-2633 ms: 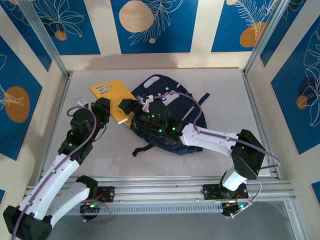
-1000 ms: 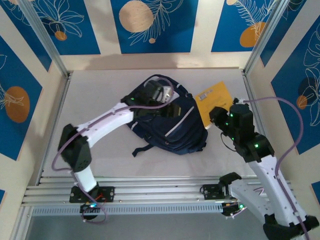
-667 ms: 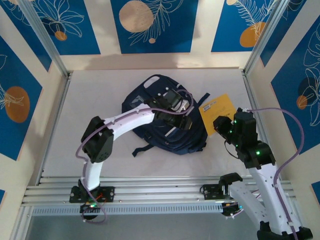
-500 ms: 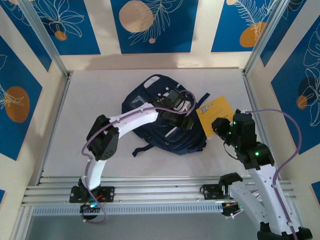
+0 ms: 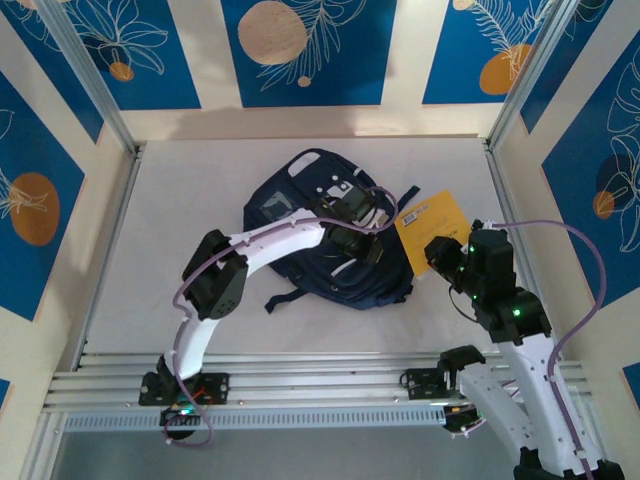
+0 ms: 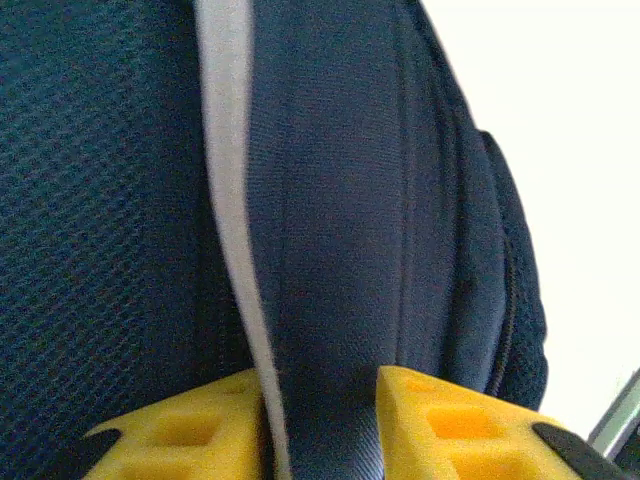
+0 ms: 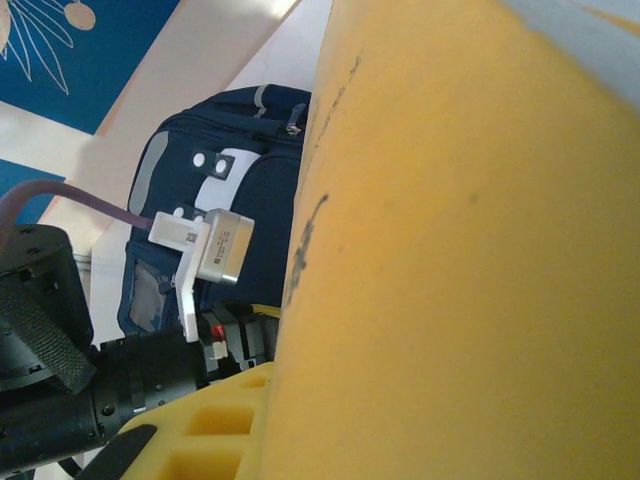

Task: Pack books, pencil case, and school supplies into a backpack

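Your left gripper [image 6: 320, 420] pinches a fold of the backpack [image 5: 300, 175] right beside its pale stripe [image 6: 228, 200]. Your right gripper [image 5: 440, 252] clamps the near edge of the yellow-orange book [image 5: 432, 215], just beside the backpack's right side; the backpack lies mid-table [image 5: 200, 190].

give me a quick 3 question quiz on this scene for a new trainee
1. True or false: the yellow-orange paperback book already lies inside the navy blue fabric backpack.
2. What do the left fingers pinch? A: a pink pouch. B: a fold of backpack fabric beside its pale stripe. C: the book.
3. In the top view, on which side of the backpack is the book?
Key: 1 false, it is outside, held by the right fingers. 2 B. 3 the right side.
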Robot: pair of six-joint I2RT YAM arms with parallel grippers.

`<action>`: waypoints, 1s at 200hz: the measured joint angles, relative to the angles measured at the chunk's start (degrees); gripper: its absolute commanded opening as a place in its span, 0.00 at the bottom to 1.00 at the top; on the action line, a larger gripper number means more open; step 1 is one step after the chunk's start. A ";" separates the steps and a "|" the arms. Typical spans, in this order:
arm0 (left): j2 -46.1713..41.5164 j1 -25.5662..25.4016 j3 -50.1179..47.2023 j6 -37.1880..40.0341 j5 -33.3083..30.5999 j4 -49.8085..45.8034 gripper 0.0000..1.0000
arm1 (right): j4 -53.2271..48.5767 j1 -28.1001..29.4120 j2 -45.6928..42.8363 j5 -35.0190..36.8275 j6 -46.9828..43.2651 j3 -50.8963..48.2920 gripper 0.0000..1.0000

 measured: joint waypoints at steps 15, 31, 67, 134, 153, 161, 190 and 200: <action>0.00 0.17 0.44 0.90 -1.29 -0.90 0.00 | -0.09 0.00 -0.61 0.02 -0.28 0.02 0.00; -0.35 0.66 0.63 1.33 -1.79 -1.33 0.00 | -0.61 0.00 -1.25 0.04 -0.83 0.07 0.00; -4.66 1.99 0.63 1.73 -2.34 -2.45 0.00 | -2.62 0.00 -1.90 0.26 -1.73 0.48 0.00; -20.06 10.23 0.68 0.76 -1.51 -4.07 0.00 | -2.71 -0.17 -3.39 1.81 -2.78 4.90 0.00; -22.01 12.87 0.96 0.31 -0.15 -4.09 0.00 | -3.04 -0.33 -3.28 0.83 -2.32 4.52 0.00; -22.32 13.77 1.22 0.02 0.59 -4.20 0.00 | -2.73 -0.33 -3.26 -0.33 -1.92 3.78 0.00; -22.43 15.85 1.46 -0.76 4.35 -4.09 0.00 | 0.28 -0.33 -3.10 -7.74 2.21 -1.40 0.00; -22.43 16.11 1.46 -0.96 5.64 -4.07 0.00 | 2.49 -0.33 -2.84 -11.06 4.09 -3.96 0.00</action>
